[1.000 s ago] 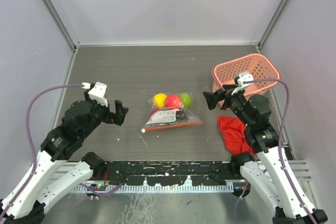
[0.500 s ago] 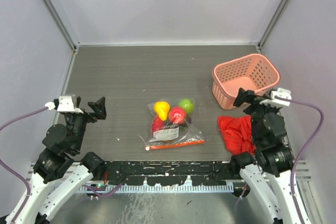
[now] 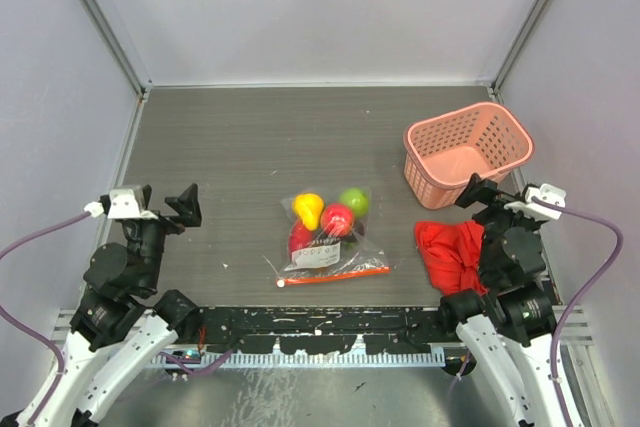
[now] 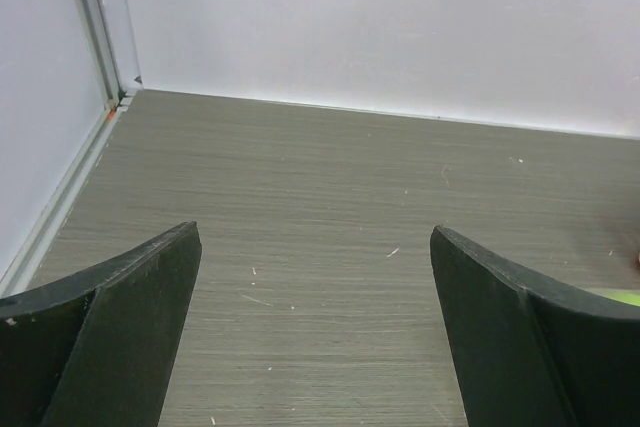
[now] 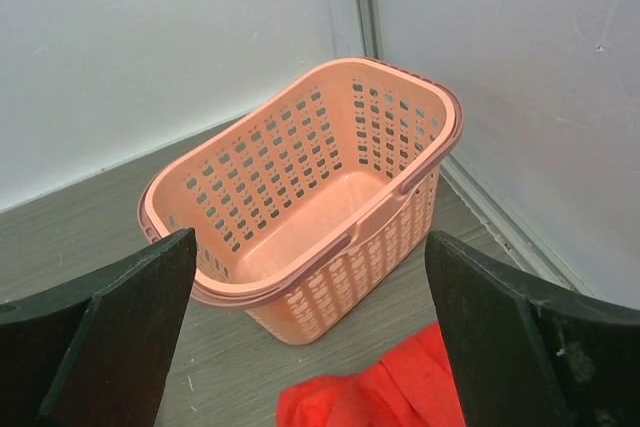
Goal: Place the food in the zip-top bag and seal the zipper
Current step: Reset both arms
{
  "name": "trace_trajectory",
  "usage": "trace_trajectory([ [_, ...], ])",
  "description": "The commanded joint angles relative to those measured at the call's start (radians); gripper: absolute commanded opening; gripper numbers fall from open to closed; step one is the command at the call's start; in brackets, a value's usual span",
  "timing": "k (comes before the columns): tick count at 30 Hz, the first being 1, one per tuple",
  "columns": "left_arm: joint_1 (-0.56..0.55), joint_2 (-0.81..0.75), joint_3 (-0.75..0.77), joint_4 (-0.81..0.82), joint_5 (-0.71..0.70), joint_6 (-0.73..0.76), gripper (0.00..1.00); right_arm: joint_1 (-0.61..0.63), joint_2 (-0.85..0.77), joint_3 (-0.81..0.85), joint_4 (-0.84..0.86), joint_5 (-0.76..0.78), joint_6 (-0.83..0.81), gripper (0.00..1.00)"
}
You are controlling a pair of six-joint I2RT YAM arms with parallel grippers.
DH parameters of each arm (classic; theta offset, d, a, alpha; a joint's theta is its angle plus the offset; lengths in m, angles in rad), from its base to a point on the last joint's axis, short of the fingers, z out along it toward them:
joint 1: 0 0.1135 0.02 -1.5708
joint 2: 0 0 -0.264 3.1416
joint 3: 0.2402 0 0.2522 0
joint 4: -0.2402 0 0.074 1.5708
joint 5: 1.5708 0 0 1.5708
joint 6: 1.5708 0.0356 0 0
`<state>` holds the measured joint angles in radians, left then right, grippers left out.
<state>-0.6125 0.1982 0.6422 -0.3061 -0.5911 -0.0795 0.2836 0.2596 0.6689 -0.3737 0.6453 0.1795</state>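
Top: I see zip-top bag flat, mid worktop; zipper along its near edge, running left-right; food bunched at far end; white label unreadable; red cloth and pink basket well right | Left wrist: left end effector gaping, empty, over bare worktop | Right wrist: right end effector gaping, empty, facing basket, cloth below.

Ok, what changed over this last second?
Both arms drew back from the zip-top bag: the left gripper went to the near left and the right gripper back beside the pink basket. Both are open and empty. The bag slid towards the arms, and the food inside it resettled. The basket and the red cloth stayed put.
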Motion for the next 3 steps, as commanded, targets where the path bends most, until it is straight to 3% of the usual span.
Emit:
trace_trajectory([
  [1,0.009,0.011,0.011,0.070,-0.010,0.013,0.98,-0.004,-0.004,0.009,0.044,0.006,-0.008,1.00],
  [3,0.012,0.008,0.008,0.072,-0.008,0.012,0.98,-0.004,-0.002,0.012,0.045,0.001,-0.008,1.00],
])
